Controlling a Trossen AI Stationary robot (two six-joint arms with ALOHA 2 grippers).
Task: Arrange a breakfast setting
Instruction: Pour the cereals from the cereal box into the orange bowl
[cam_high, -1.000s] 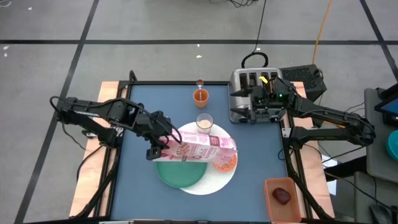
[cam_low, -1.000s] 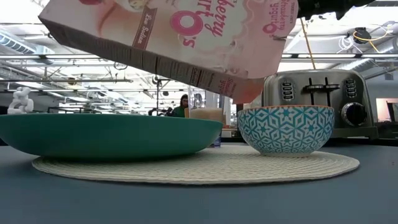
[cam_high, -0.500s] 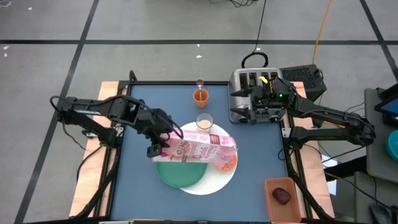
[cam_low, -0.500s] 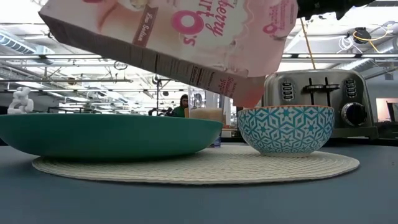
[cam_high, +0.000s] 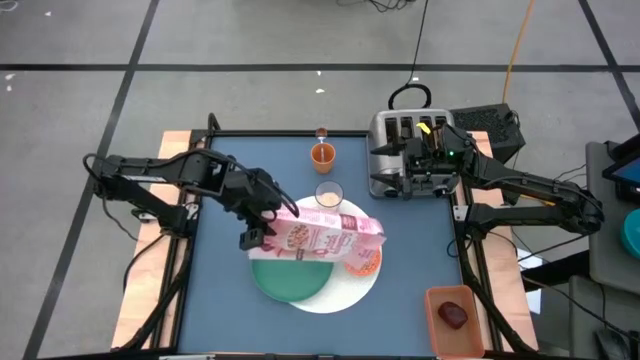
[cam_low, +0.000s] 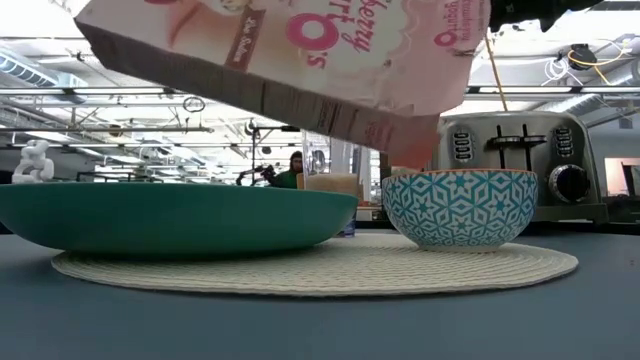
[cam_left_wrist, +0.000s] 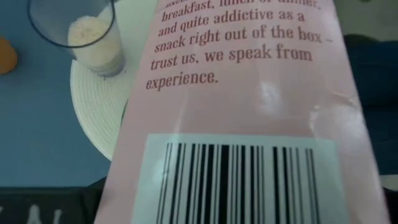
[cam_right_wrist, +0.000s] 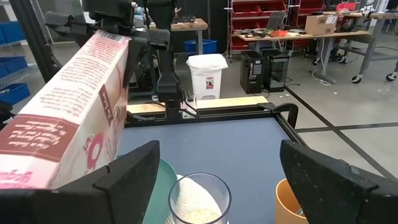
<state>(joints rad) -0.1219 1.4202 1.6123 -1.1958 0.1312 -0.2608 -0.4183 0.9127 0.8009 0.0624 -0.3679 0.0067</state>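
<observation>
My left gripper (cam_high: 262, 228) is shut on a pink cereal box (cam_high: 325, 238), held slanting above the white round woven mat (cam_high: 335, 290). The box's lower end (cam_low: 412, 145) hangs over the small bowl (cam_low: 458, 205), which is orange inside (cam_high: 366, 262) and stands on the mat's right part. A green plate (cam_high: 288, 277) rests on the mat's left part. A glass of white grains (cam_high: 329, 195) stands at the mat's far edge, with an orange cup (cam_high: 322, 154) beyond it. My right gripper (cam_right_wrist: 217, 152) is open and empty by the toaster. A spoon stands in the orange cup. My left gripper holds the cereal box by its barcode end (cam_right_wrist: 115, 38), the end toward the table's left, pinched between its two fingers. In its own wrist view the box hides the fingers. The box is lifted clear and tilts down to the right, its lower end just above the bowl.
A silver four-slot toaster (cam_high: 405, 150) stands at the far right, under my right arm. A brown tray (cam_high: 455, 315) with a red object sits on the table's near right corner. Bare blue table surface (cam_high: 225, 300) lies to the left and near side of the mat.
My left gripper has gone a little toward the table's right edge with the cereal box. The box keeps its downward tilt, and its lower end has slid farther over the bowl.
</observation>
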